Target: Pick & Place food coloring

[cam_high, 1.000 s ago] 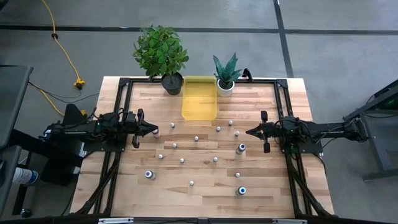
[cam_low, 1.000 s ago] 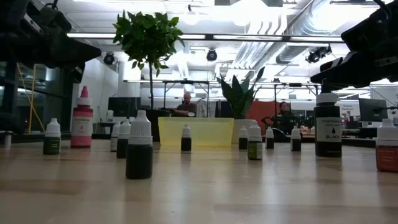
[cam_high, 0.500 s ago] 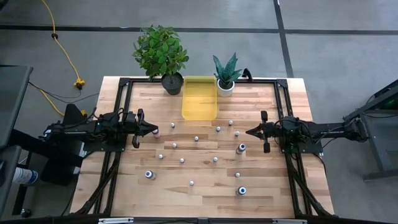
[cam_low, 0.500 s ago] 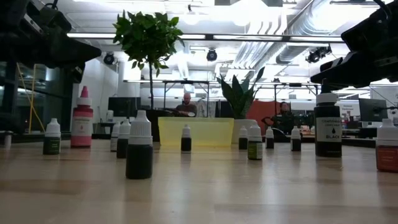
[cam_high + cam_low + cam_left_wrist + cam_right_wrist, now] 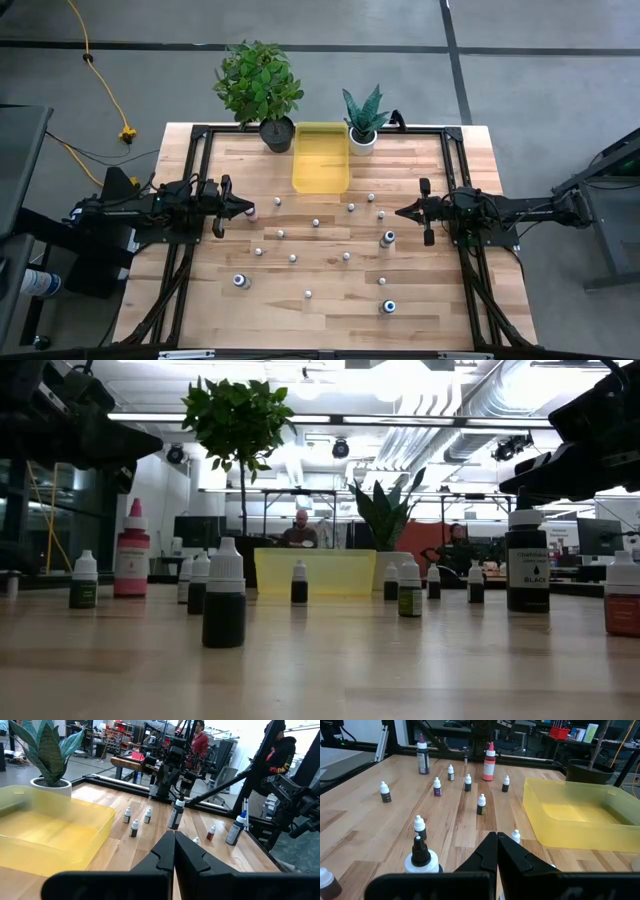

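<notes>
Several small food coloring bottles (image 5: 315,222) stand upright on their bases, scattered over the middle of the wooden table. Most are tiny with white caps (image 5: 481,804). A few are larger, such as a dark one (image 5: 527,557) and a pink one (image 5: 131,555). My left gripper (image 5: 247,209) hovers shut at the table's left side, pointing level toward the middle. My right gripper (image 5: 400,212) hovers shut at the right side, facing it. Neither gripper touches a bottle; the fingertips (image 5: 174,835) (image 5: 496,836) meet with nothing between them.
A clear yellow tray (image 5: 320,170) sits at the far middle of the table. A leafy plant in a dark pot (image 5: 258,85) stands to its left and a spiky plant in a white pot (image 5: 363,120) to its right. People (image 5: 300,528) show in the room beyond.
</notes>
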{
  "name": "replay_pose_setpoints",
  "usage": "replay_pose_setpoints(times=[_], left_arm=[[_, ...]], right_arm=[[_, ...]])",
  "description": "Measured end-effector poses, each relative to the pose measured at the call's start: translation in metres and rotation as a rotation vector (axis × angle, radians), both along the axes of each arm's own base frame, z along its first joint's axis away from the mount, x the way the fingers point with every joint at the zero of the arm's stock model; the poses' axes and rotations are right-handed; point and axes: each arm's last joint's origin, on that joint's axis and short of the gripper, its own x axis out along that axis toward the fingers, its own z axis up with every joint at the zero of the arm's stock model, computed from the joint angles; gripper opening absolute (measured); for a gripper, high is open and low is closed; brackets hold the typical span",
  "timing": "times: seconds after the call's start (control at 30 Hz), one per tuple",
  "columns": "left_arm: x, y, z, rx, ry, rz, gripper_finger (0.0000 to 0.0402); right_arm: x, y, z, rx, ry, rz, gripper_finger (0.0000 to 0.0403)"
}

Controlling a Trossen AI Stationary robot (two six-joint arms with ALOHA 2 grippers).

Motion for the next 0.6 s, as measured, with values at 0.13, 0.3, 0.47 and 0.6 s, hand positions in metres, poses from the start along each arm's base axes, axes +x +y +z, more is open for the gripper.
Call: replay_pose_setpoints(times=[0.13,0.3,0.47,0.6], left_arm=[[0.000,0.000,0.004,0.001,-0.038,0.008,0.0000],[-0.001,0.000,0.010,0.002,-0.062,0.007,0.0000],[-0.005,0.000,0.025,0.002,-0.129,0.000,0.0000],[-0.009,0.000,0.040,-0.054,-0.177,-0.010,0.0000]], right_arm=[[0.000,0.000,0.000,0.000,0.000,0.000,0.0000],[0.000,0.000,0.000,0.000,0.000,0.000,0.0000],[0.000,0.000,0.000,0.000,0.000,0.000,0.0000],[0.000,0.000,0.000,0.000,0.000,0.000,0.0000]])
